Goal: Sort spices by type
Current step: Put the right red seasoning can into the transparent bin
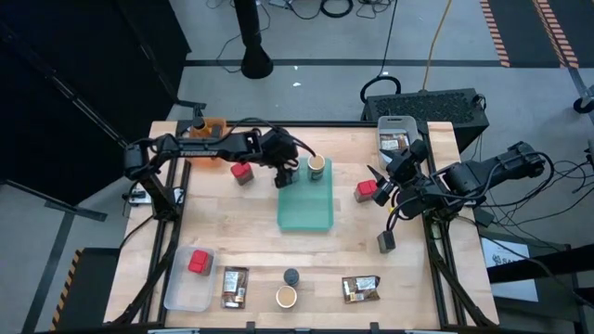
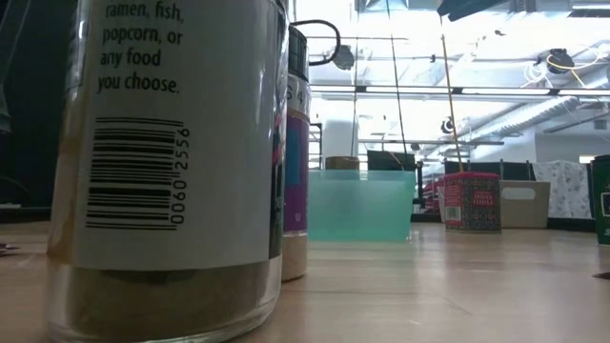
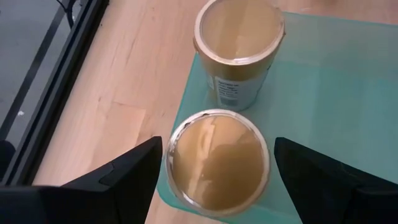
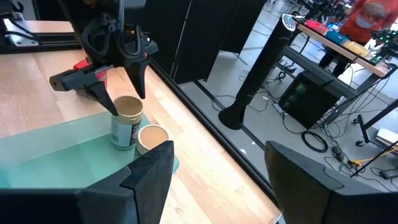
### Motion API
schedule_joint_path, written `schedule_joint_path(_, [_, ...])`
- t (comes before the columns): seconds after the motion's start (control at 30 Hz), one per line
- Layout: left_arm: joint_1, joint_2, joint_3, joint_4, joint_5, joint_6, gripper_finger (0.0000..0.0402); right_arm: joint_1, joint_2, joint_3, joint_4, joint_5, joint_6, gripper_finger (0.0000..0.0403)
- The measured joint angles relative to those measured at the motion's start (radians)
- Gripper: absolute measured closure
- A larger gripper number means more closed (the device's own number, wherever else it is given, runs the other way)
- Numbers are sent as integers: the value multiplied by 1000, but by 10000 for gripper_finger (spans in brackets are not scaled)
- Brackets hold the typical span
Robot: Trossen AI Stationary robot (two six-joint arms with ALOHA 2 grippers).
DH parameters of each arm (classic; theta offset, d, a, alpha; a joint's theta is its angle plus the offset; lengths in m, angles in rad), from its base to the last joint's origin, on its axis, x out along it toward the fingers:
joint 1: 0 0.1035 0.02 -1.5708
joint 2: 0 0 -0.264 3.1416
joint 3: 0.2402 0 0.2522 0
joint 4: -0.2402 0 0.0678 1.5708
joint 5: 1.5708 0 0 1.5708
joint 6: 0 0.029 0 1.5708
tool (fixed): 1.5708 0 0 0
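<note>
Two tan round jars stand upright side by side on their bases at the far end of the teal tray (image 1: 306,209). My left gripper (image 3: 217,146) is open over the jar (image 3: 217,163) at the tray's far left corner, one finger on each side of it and a narrow gap at each. The other jar (image 1: 316,167) stands just to its right. My right gripper (image 4: 217,146) hangs open and empty above the table right of the tray, beside a red box (image 1: 366,191) that sits on the table.
A red box (image 1: 242,173) sits left of the tray. At the near edge are a clear bin (image 1: 181,289) holding a red box, two dark packets (image 1: 235,286) (image 1: 360,289), a black jar (image 1: 291,276) and a tan jar (image 1: 286,297). An orange bin (image 1: 206,127) and a pale bin (image 1: 396,130) stand at the far edge.
</note>
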Motion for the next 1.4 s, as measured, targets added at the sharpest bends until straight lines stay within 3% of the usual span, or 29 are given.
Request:
schedule_joint_path(0.3, [-5,-11,98,-110,-33,1,92,0,0,0,0,-4,21,167])
schedule_joint_path(0.37, [-27,-29,101,-105,-82,0,92,0,0,0,-1,-38,36,167])
schedule_joint_path(0.5, [-109,-82,101,-106,-207,-8,92,0,0,0,-16,-109,146,167])
schedule_joint_path(0.67, [-234,-180,96,-94,-237,-18,92,-1,3,0,-26,-157,286,167])
schedule_joint_path(0.8, [-323,-295,10,-12,-374,-18,92,-1,26,0,-25,-172,342,167])
schedule_joint_path(1.0, [-437,-465,-141,-1,-420,-141,92,-21,86,0,-24,-257,301,167])
schedule_joint_path(1.13, [-529,-540,-196,-4,-540,-224,91,-56,107,0,-16,-328,257,167])
schedule_joint_path(1.23, [-592,-587,-206,-46,-606,-272,91,-115,110,0,-19,-426,226,167])
schedule_joint_path(1.4, [-656,-649,-206,-106,-618,-389,91,-235,110,0,-62,-593,66,167])
